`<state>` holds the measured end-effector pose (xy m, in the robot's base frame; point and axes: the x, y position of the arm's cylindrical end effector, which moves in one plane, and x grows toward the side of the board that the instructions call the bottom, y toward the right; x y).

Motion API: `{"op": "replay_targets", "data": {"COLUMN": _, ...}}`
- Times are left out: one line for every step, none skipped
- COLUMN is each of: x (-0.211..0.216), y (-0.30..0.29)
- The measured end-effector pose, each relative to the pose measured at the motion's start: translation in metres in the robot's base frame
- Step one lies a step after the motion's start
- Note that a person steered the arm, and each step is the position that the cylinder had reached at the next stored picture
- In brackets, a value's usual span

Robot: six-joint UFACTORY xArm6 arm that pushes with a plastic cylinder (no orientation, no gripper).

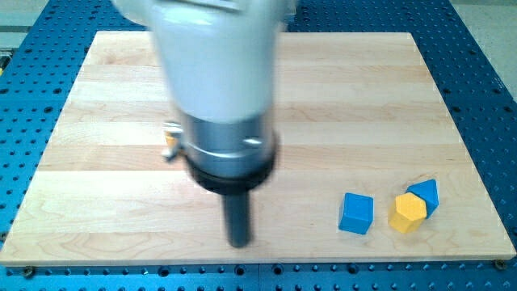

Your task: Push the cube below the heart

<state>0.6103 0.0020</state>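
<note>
A blue cube [356, 213] sits near the board's lower right. Just to its right a yellow block [408, 212], hexagon-like in shape, touches a second blue block [426, 195] whose shape I cannot make out. My tip [239, 242] rests on the board near the bottom edge, well to the left of the blue cube and about level with it. No heart-shaped block shows clearly. The wide arm body hides much of the board's upper middle.
The wooden board [97, 162] lies on a blue perforated table [485, 97]. A small yellow bit [170, 142] peeks out at the arm's left side, mostly hidden behind it.
</note>
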Motion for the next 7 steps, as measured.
{"op": "replay_targets", "data": {"x": 0.008, "y": 0.094}}
{"op": "replay_targets", "data": {"x": -0.012, "y": 0.166}}
{"op": "replay_targets", "data": {"x": -0.071, "y": 0.148}}
{"op": "replay_targets", "data": {"x": -0.083, "y": 0.122}}
{"op": "replay_targets", "data": {"x": -0.069, "y": 0.133}}
{"op": "replay_targets", "data": {"x": -0.041, "y": 0.136}}
{"op": "replay_targets", "data": {"x": 0.003, "y": 0.142}}
